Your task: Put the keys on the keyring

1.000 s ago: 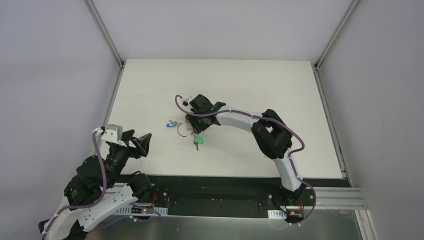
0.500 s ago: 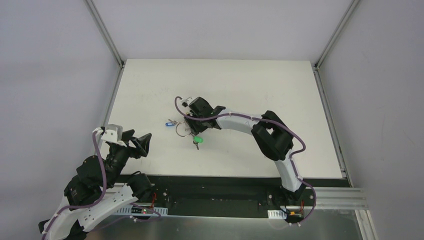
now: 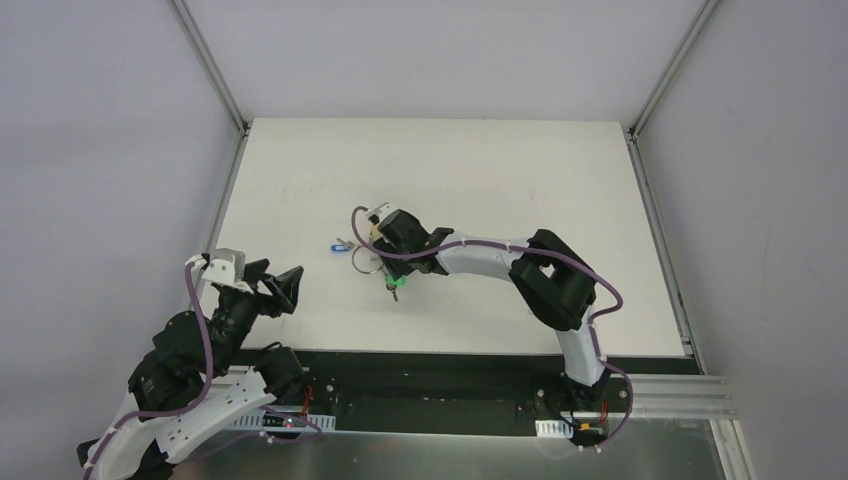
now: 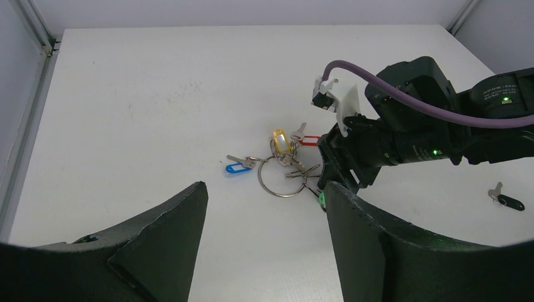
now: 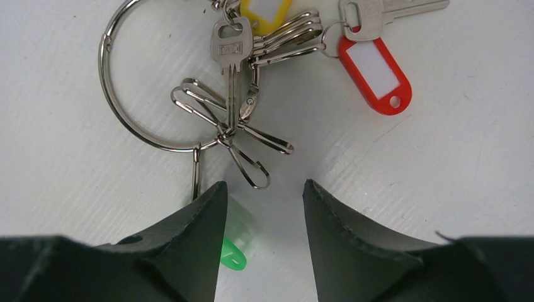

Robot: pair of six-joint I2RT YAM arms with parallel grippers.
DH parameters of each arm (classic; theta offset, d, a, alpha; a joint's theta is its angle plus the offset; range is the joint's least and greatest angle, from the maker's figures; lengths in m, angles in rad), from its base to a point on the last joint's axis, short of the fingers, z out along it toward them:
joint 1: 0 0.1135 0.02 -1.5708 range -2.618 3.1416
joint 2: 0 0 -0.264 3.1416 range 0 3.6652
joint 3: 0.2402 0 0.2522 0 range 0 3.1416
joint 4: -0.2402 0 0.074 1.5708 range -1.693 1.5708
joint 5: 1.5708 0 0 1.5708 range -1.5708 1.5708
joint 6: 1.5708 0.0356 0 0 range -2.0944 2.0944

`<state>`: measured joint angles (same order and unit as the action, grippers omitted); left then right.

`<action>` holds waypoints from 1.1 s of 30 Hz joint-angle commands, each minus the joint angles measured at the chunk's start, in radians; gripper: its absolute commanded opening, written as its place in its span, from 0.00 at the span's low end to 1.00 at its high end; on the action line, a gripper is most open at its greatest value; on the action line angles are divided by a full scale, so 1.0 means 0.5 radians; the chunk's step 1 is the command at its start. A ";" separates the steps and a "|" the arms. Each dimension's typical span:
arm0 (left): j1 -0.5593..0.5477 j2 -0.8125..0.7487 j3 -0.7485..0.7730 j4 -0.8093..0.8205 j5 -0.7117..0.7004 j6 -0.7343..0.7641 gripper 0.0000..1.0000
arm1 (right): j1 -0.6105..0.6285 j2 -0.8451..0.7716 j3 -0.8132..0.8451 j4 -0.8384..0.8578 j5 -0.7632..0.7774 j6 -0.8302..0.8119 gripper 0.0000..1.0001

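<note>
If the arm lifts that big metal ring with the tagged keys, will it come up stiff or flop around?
Probably floppy: the red tag seems linked to the big ring by loose wire loops, so it should dangle and swing. Pushed, everything would likely slide and splay, not roll. The thin ring lies flat, so pinching it may be fiddly.

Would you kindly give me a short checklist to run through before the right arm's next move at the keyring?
1. Right gripper open, nothing held: ok.
2. Keyring lying flat on the table: ok.
3. Green-headed key threaded on the keyring: cannot tell, it is partly hidden.
4. Black-headed key on the keyring: not ok, it lies apart on the table.
5. Left gripper open, away from the keyring: ok.
</note>
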<state>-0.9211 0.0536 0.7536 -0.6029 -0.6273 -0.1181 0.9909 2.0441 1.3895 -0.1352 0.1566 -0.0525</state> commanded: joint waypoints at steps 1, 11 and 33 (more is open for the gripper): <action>0.019 0.001 -0.007 0.061 0.043 0.003 0.68 | 0.005 -0.061 -0.037 -0.087 0.030 0.061 0.48; 0.018 -0.005 -0.009 0.061 0.041 0.001 0.68 | 0.012 0.008 0.071 -0.125 -0.091 0.050 0.38; 0.019 0.000 -0.010 0.061 0.031 0.006 0.68 | 0.023 0.146 0.237 -0.163 -0.168 -0.064 0.34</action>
<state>-0.9211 0.0536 0.7536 -0.6033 -0.6270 -0.1181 0.9939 2.0960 1.4822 -0.1894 0.0975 -0.0696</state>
